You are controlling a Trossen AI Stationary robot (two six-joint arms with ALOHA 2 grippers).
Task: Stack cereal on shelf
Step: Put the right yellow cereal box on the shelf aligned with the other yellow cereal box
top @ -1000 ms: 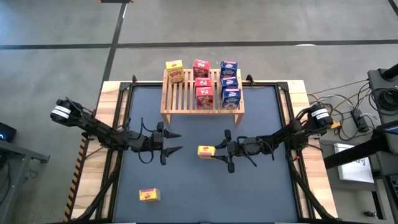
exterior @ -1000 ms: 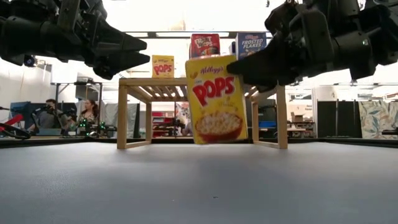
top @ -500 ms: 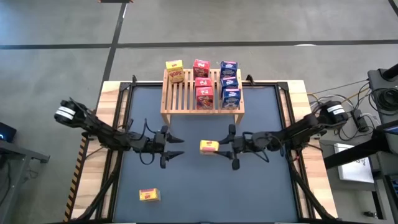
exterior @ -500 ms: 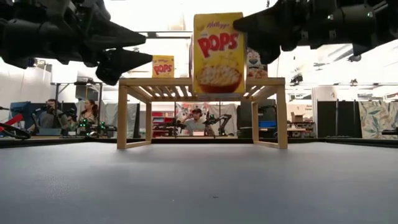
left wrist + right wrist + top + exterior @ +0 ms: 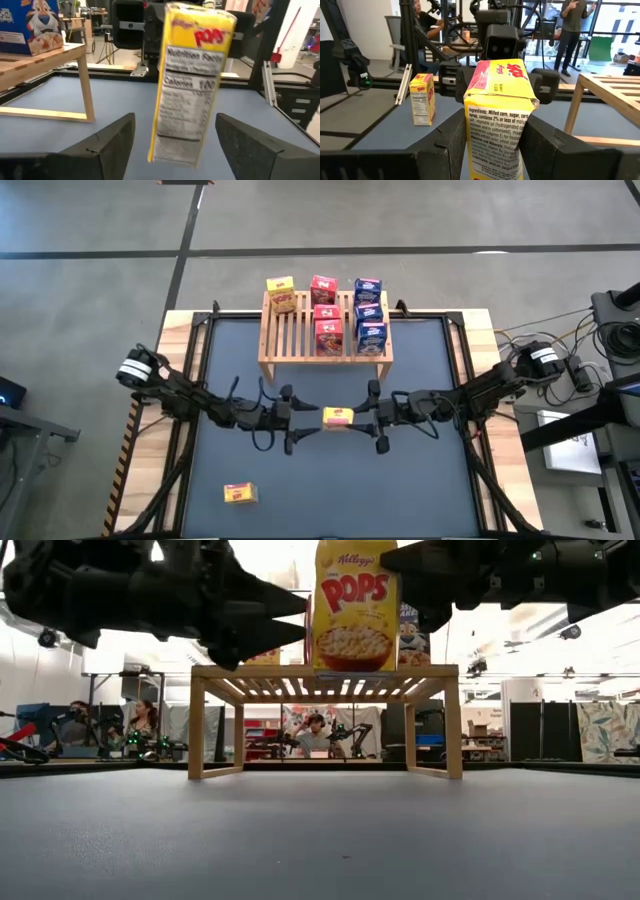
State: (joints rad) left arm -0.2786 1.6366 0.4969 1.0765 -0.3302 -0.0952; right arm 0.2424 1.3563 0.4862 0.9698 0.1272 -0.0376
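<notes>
The right hand [image 5: 365, 417] grips a yellow cereal box [image 5: 336, 416] upright above mid-table, lifted clear — likely for a handover, since the left hand [image 5: 305, 417] faces it, fingers spread wide either side without touching. It reads "Kellogg's POPS"; a shelf [image 5: 300, 340] box reads "FROSTED FLAKES".

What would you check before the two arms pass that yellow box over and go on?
1. Right pincer grips the yellow box: ok, fingers flank it, box lifted off the table.
2. Left pincer open around the box: ok, fingers either side, not touching.
3. Box upright: ok in the low view.
4. Free spot on the rack: ok, bare slats in front of the yellow box at the back.
5. Last yellow box reachable: cannot tell; it stands on the table.
</notes>
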